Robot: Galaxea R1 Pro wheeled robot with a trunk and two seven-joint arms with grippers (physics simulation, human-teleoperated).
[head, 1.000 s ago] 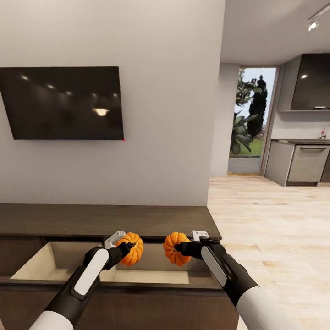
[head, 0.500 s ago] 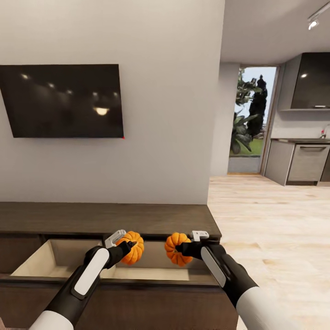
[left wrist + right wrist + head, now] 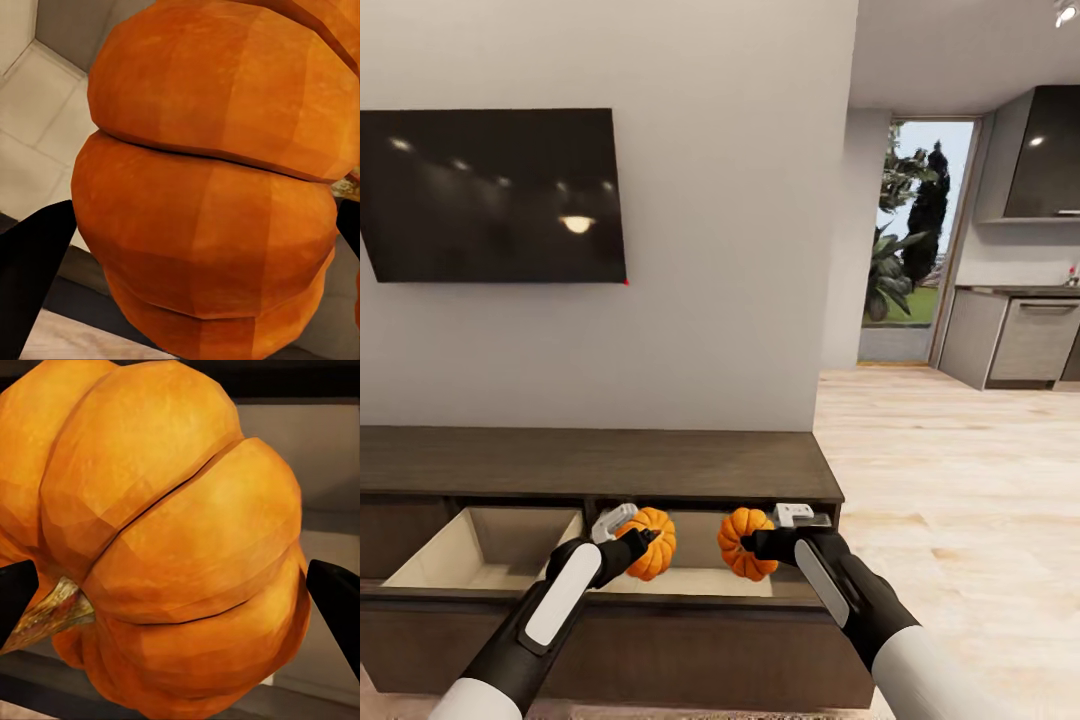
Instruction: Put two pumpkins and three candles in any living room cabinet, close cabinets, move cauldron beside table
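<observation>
Two orange ribbed pumpkins hang side by side over the cabinet point(image 3: 600, 465), whose two pale-lined drawers point(image 3: 480, 550) stand pulled out. My left gripper point(image 3: 638, 541) is shut on the left pumpkin point(image 3: 653, 540), my right gripper point(image 3: 754, 545) on the right pumpkin point(image 3: 740, 540). Both pumpkins hover just above the right-hand drawer's opening point(image 3: 695, 582), near its front edge. In the left wrist view the pumpkin point(image 3: 217, 195) sits between dark fingers point(image 3: 30, 255). The right wrist view has the other pumpkin point(image 3: 172, 547), stem sideways, between its fingers point(image 3: 337, 600). Candles, cauldron and table are out of view.
A black TV point(image 3: 495, 195) hangs on the white wall above the cabinet. Pale wood floor point(image 3: 950, 480) runs along the right toward a glass door point(image 3: 915, 240) and grey kitchen units point(image 3: 1025, 335).
The whole picture has shifted as the camera moved; the cabinet looks slightly nearer and higher in view. Both grippers still hold their pumpkins in much the same place over the drawer.
</observation>
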